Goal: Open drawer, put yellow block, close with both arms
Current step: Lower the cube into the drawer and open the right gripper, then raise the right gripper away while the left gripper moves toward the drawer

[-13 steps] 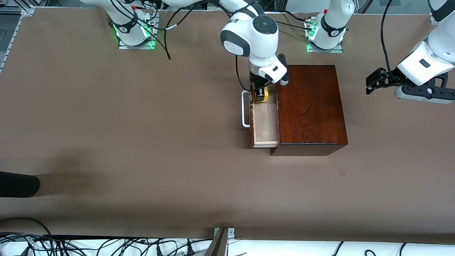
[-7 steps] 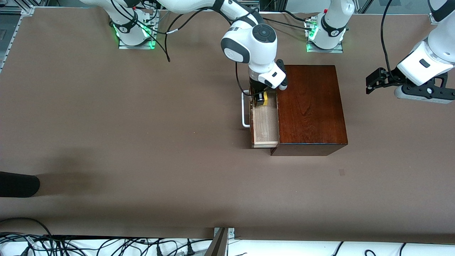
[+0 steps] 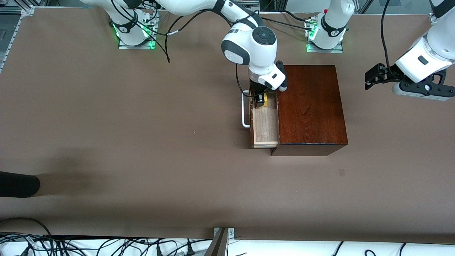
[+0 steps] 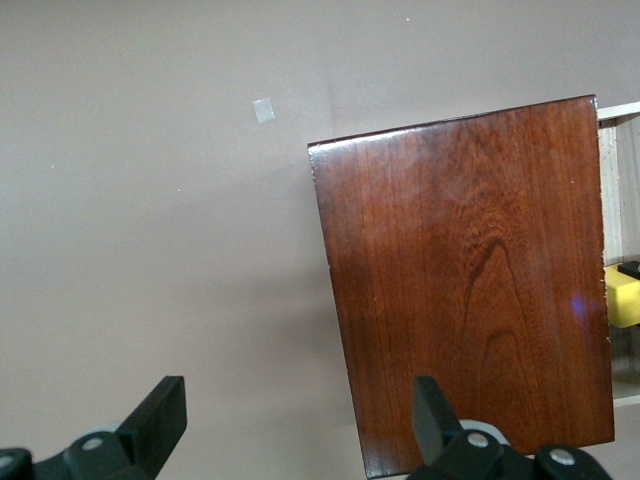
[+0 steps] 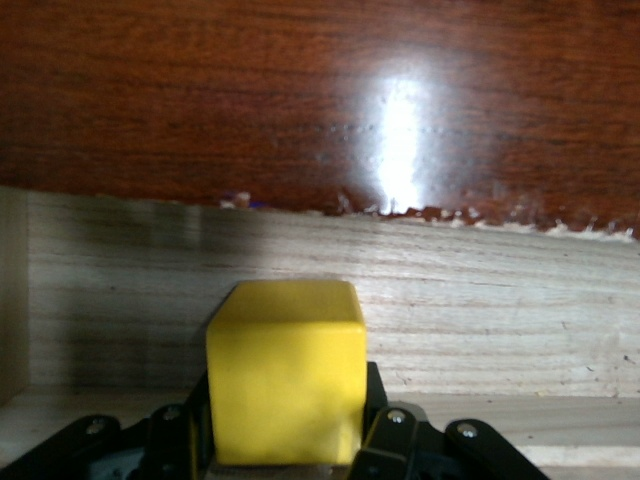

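The drawer [image 3: 265, 128] stands pulled out of the dark mahogany box [image 3: 309, 106], its white loop handle [image 3: 244, 110] toward the right arm's end of the table. My right gripper [image 3: 260, 101] reaches down into the drawer's end farther from the front camera. Its fingers press both sides of the yellow block [image 5: 287, 370], which sits low against the pale-wood floor [image 5: 480, 300]. My left gripper [image 3: 371, 80] hangs open over the bare table beside the box, at the left arm's end. From the left wrist view, the box top [image 4: 470, 280] and a sliver of the yellow block [image 4: 622, 297] show.
The box is the only large obstacle, standing mid-table in front of the left arm's base. A small pale patch [image 3: 341, 172] marks the brown mat nearer the front camera. A dark object [image 3: 17, 184] pokes in at the right arm's end. Cables run along the table's near edge.
My right gripper has sunk lower into the drawer with the yellow block. My left gripper has drifted slightly toward the robots' bases.
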### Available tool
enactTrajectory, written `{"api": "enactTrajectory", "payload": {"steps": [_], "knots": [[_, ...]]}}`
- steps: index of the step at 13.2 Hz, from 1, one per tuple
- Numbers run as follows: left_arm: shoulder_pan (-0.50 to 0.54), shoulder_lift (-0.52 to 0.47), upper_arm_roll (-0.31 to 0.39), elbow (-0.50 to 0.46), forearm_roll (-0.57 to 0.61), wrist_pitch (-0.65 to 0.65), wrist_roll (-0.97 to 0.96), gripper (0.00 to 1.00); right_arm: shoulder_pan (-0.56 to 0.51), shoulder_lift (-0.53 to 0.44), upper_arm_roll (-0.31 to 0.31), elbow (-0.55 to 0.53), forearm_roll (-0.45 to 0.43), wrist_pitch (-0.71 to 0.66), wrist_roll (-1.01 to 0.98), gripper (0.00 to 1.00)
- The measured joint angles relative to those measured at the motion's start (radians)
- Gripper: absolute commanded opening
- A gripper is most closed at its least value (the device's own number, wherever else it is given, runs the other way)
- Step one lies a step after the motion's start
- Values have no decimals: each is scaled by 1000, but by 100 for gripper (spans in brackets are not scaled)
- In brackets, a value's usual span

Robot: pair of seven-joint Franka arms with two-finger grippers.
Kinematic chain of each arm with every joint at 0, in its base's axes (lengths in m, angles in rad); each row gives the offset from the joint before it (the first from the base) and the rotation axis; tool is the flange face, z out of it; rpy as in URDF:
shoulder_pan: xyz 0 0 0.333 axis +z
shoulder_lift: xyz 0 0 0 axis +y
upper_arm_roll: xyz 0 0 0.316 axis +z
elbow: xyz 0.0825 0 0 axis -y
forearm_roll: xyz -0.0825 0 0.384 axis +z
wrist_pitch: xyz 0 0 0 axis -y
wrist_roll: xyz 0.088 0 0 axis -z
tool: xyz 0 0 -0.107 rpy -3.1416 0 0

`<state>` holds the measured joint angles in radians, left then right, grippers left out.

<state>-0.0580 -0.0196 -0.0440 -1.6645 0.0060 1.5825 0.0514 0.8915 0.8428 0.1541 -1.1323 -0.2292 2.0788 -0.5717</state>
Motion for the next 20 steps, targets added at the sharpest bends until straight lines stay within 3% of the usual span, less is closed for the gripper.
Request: {"api": "enactTrajectory", "payload": {"steps": [7,12,17,20], "knots": [[-1,0,-3,1,0,-9,245,100,-6,-6,-11,55,8,-27,8,100],[-2,5,-6,1,-10,-34,552,100,-22,-105,-16,168,25,-102,141,100],[-14,56,-15,2,-163,-106,756,100,-261,-278,-29,176,107,-199,167,100],[-102,89,-72,4,-255,-143,748,100,-399,-321,-50,174,220,-288,169,100]]}}
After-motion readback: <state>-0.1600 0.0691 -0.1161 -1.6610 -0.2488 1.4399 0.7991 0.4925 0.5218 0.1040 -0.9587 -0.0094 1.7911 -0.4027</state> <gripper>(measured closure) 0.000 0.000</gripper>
